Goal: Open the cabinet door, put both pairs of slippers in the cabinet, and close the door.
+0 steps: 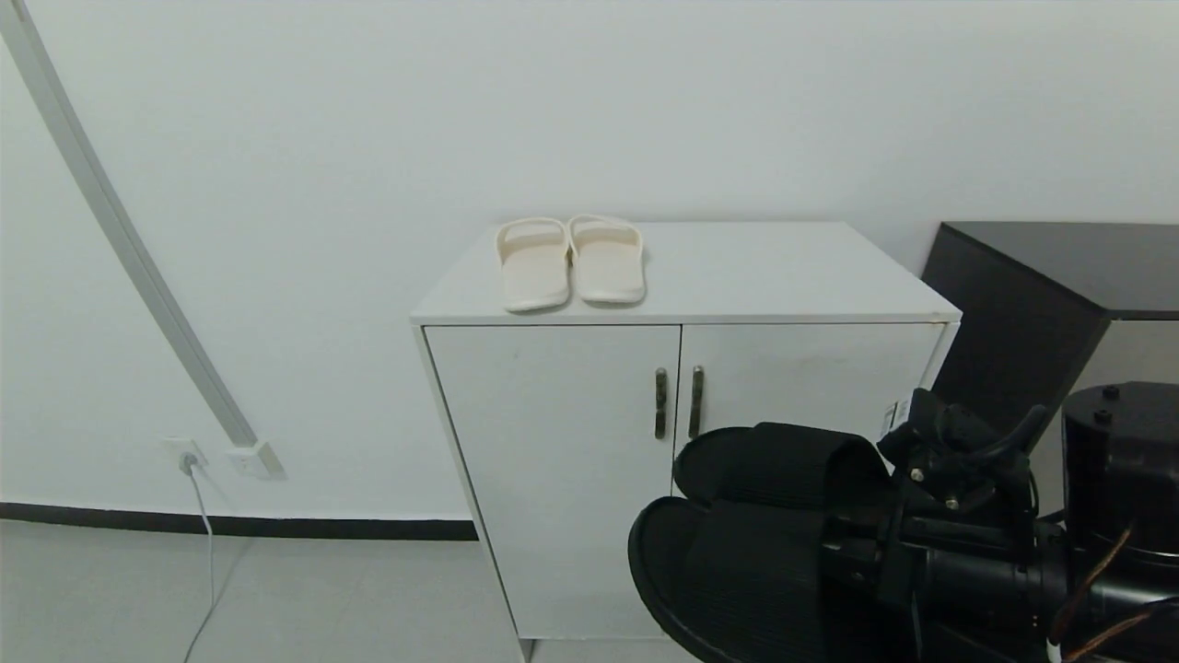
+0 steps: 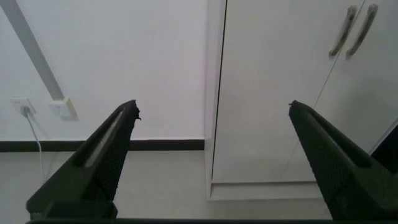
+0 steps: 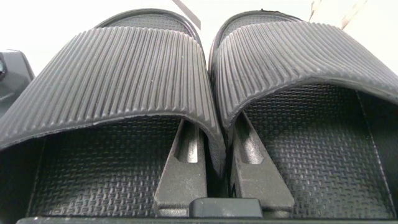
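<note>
The white cabinet (image 1: 553,442) stands against the wall with both doors shut, and its two dark handles (image 1: 678,402) meet at the middle. A cream pair of slippers (image 1: 569,261) lies side by side on its top, towards the left. In front of the right door my right gripper (image 1: 880,543) holds a black pair of slippers (image 1: 764,516) together. Its fingers (image 3: 183,171) are shut on the inner edges of the black slippers (image 3: 118,74), under the ribbed straps. My left gripper (image 2: 213,107) is open and holds nothing. It is low, facing the cabinet's (image 2: 273,93) left corner.
A black piece of furniture (image 1: 1041,295) stands close to the cabinet's right side. On the wall to the left are a slanted grey conduit (image 1: 120,230) and a socket (image 1: 189,458) with a cable hanging to the grey floor (image 1: 276,599).
</note>
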`<state>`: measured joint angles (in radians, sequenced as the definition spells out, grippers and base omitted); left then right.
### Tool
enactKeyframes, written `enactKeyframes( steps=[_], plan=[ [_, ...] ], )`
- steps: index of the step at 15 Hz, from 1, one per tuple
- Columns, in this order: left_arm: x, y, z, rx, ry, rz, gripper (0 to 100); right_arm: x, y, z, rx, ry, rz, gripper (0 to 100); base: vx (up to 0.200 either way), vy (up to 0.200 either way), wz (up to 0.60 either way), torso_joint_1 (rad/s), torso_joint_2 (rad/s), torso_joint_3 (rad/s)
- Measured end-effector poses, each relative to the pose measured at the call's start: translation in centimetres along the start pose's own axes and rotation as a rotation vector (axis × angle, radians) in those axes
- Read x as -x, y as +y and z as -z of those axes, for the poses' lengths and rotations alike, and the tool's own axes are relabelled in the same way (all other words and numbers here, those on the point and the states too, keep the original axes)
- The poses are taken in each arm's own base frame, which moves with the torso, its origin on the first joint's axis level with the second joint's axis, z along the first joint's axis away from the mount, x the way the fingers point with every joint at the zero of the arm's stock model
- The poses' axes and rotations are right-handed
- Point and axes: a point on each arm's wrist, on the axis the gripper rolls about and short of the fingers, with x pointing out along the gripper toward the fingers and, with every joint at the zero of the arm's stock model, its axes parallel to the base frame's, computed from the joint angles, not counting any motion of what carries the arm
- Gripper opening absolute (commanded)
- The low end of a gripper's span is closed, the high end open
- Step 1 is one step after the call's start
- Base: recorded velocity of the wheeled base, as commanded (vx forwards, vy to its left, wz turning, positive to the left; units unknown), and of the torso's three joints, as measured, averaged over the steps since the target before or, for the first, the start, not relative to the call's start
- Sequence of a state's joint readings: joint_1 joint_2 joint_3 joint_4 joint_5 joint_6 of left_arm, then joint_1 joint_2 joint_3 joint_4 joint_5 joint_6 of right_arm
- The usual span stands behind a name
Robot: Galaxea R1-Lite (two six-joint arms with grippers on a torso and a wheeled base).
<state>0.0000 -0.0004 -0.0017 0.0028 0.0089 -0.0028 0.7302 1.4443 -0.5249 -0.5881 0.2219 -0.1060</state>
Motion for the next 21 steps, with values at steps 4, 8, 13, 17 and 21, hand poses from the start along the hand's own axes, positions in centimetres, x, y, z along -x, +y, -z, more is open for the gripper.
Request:
enactKeyframes(
  steps=[4, 8, 13, 17, 21],
  plan=[
    [0.00, 0.00, 0.00, -0.001, 0.000, -0.001, 100, -0.14, -0.05, 0.84, -0.008, 0.032, 0.001, 0, 0.000, 0.000, 0.00, -0.150, 0.49, 0.326],
    [0.00, 0.00, 0.01, -0.001, 0.001, 0.001, 100, -0.17, -0.10, 0.88, -0.006, 0.034, 0.004, 0, 0.000, 0.000, 0.00, -0.123, 0.47, 0.345],
    [0.00, 0.00, 0.03, 0.000, 0.003, 0.002, 100, -0.15, -0.08, 0.99, -0.005, 0.038, 0.002, 0, 0.000, 0.000, 0.00, -0.071, 0.45, 0.374],
    [-0.04, 0.00, 0.01, -0.002, 0.011, 0.005, 100, -0.08, -0.07, 1.00, -0.005, 0.037, 0.004, 0, 0.000, 0.000, 0.00, -0.013, 0.24, 0.232],
    [-0.02, 0.00, -0.01, 0.000, 0.008, 0.006, 100, 0.35, 0.07, 1.13, 0.005, 0.034, 0.001, 0, 0.000, 0.000, 0.00, 0.000, 0.00, 0.000]
  ],
)
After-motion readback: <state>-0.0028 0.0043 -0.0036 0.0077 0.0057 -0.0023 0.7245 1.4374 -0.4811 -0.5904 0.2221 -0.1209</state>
